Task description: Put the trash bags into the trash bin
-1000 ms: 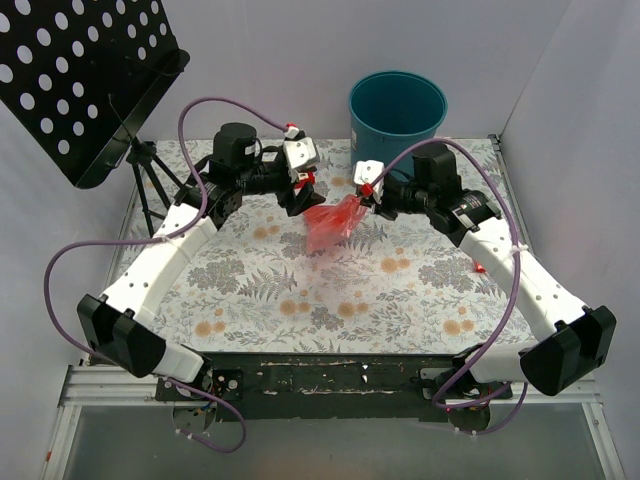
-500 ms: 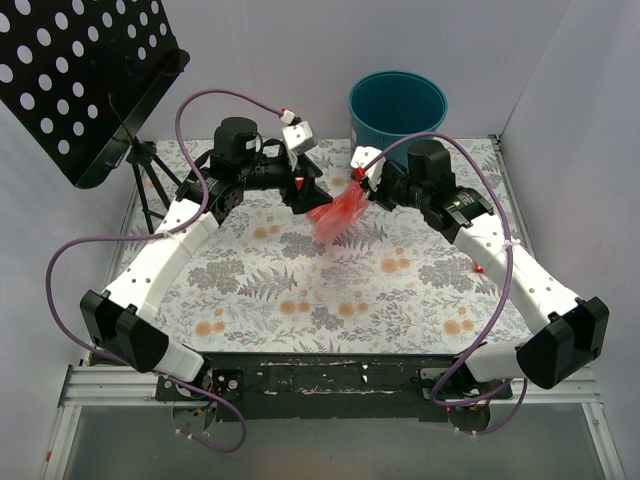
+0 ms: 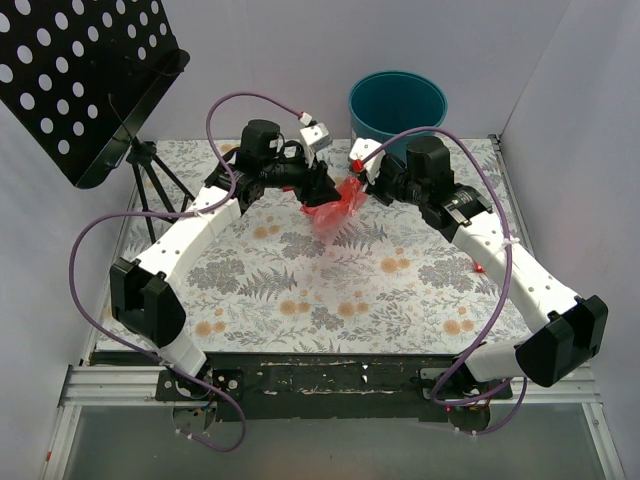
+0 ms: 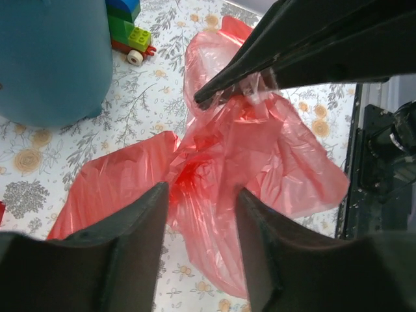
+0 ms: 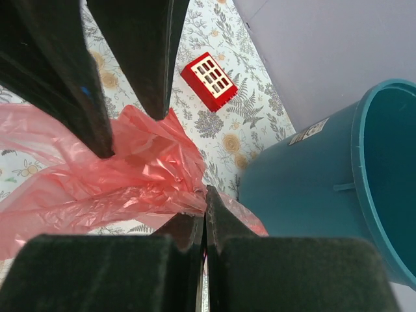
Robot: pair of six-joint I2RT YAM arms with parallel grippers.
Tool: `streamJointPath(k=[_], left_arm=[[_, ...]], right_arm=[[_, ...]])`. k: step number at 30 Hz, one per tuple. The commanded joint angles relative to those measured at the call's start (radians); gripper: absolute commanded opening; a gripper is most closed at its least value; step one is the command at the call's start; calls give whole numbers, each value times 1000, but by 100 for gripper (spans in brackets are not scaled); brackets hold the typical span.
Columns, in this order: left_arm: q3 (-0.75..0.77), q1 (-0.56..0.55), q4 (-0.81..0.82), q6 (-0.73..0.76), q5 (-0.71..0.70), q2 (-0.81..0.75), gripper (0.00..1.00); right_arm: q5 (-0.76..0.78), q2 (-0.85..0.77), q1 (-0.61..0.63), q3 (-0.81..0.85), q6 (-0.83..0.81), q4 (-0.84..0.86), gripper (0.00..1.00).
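- Nearest are the two arm bases. From them the left arm (image 3: 180, 235) and the right arm (image 3: 500, 250) reach away over the flowered tablecloth (image 3: 300, 295) and lean in toward each other.
- A small red item (image 3: 480, 266) lies on the cloth just beside the right arm. It is too small to name.
- Beyond the table's middle the trash bag (image 3: 335, 208), crumpled translucent red film, hangs between the two grippers. It is near the trash bin but outside it. Whether its lower folds rest on the cloth cannot be told.
- The left gripper (image 3: 318, 188) meets the bag from the left. Its fingers (image 4: 140, 240) stand apart, one on each side of a bunched fold, and are not pressed onto it.
- The right gripper (image 5: 205, 198) has its fingers pressed together, pinching an upper edge of the film. In the left wrist view the bag droops from that pinch.
- In the right wrist view a red block with a white grid (image 5: 208, 81) lies on the cloth past the bag, apart from the bin.
- A toy of blue, green and lime bricks with a white wheel (image 4: 130, 36) sits on the cloth, partly hidden behind the bin's wall.
- The teal trash bin (image 3: 397, 105) stands upright at the table's far edge, just beyond the grippers, with its mouth open upward.
- At the far left a black perforated music stand (image 3: 80, 80) tilts over its tripod (image 3: 150, 185).
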Motion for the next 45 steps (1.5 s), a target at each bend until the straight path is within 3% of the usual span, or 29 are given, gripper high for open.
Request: streamJointPath(k=[1,4,5,12,17,25,39,45], left_arm=[[34,-5,6,34,41,4,35],[40,-5,-19,89,22,11,5],[39,-5,-20,99,-26,8,0],[-151,18,174,120,-428,-150,0],[-176,27,205,120,-639,-184,0],[-182,41,243,117,-770,-203,0],[-178,59,279,131,-825,-198,0],[-213,75,271,137,-845,-227,0]], right_arm=[[11,-6,5,35,36,56,1],[25,-7,3,16,39,61,1],[36,-10,2,8,42,61,1],[103,-30,-81,-40,90,51,1],[136,-44,-158,-81,162,53,1],[189,-55,-230,-107,237,47,1],[320,-56,-277,-113,280,59,1],[239,-55,-371,-113,392,35,1]])
